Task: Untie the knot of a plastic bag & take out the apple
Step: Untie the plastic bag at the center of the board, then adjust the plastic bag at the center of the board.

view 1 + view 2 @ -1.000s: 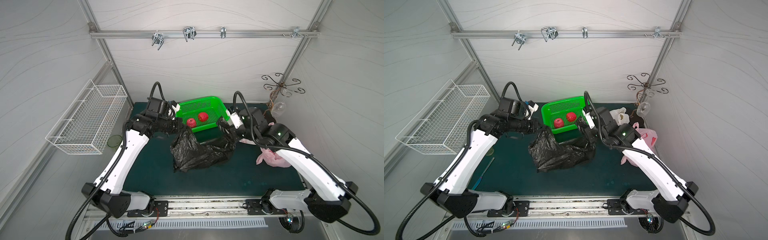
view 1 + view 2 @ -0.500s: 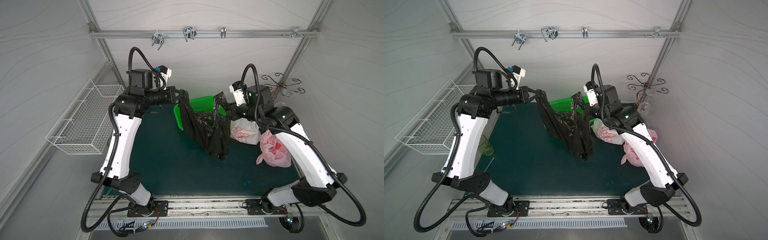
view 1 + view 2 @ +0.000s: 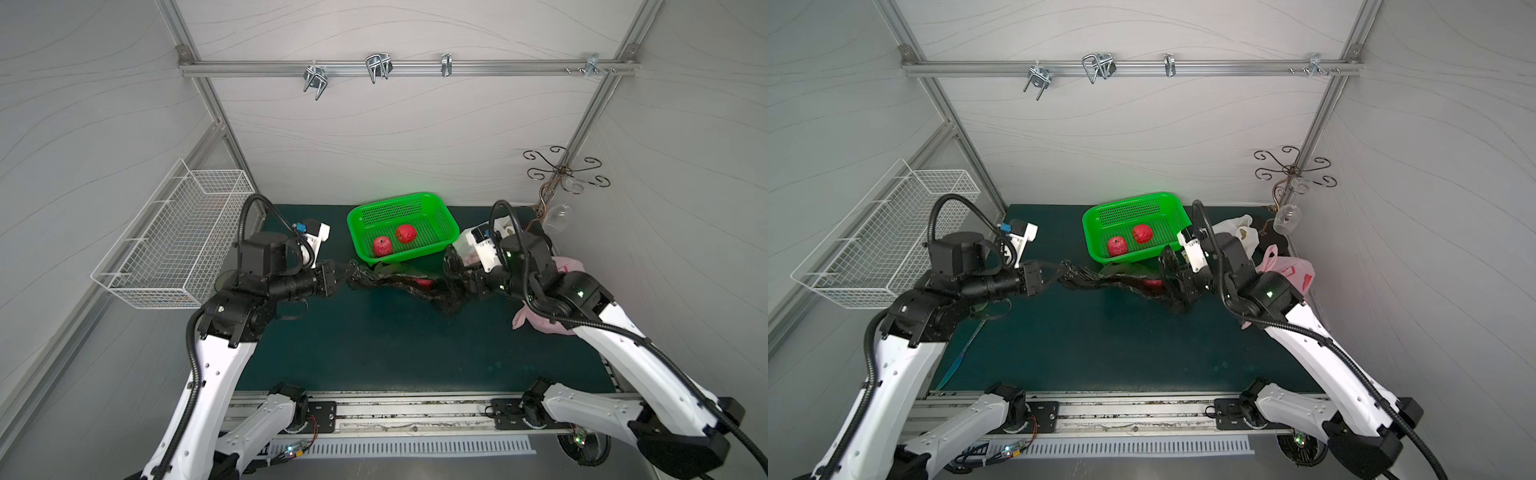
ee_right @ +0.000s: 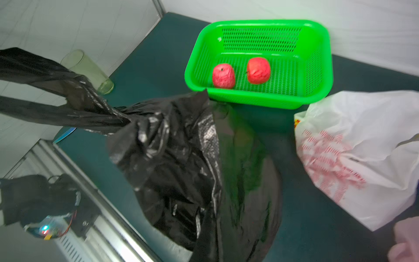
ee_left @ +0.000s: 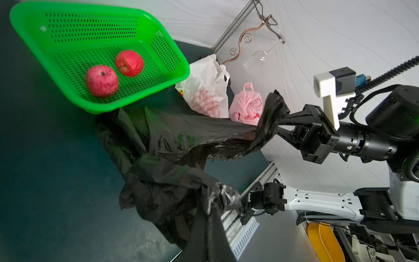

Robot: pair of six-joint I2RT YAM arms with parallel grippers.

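A black plastic bag (image 3: 399,282) hangs stretched well above the dark mat, in front of the green basket, in both top views. My left gripper (image 3: 343,276) is shut on the bag's left edge. My right gripper (image 3: 463,282) is shut on its right edge. A red apple (image 3: 424,283) peeks out between the bag's folds near the right gripper, also in a top view as the apple (image 3: 1154,284). No knot shows in any view. In the left wrist view the bag (image 5: 167,158) runs across to the right gripper (image 5: 283,124). The right wrist view shows the crumpled bag (image 4: 192,158).
The green basket (image 3: 415,254) behind the bag holds two red apples (image 3: 382,246). A white bag (image 3: 1237,228) and a pink bag (image 3: 1291,272) lie at the back right. A glass cup (image 4: 90,72) stands at the left, under a wire basket (image 3: 178,241) on the wall.
Half a second ago both grippers held the bag high, hanging down between them. Both arms have since pulled back, stretching the bag flat over the mat.
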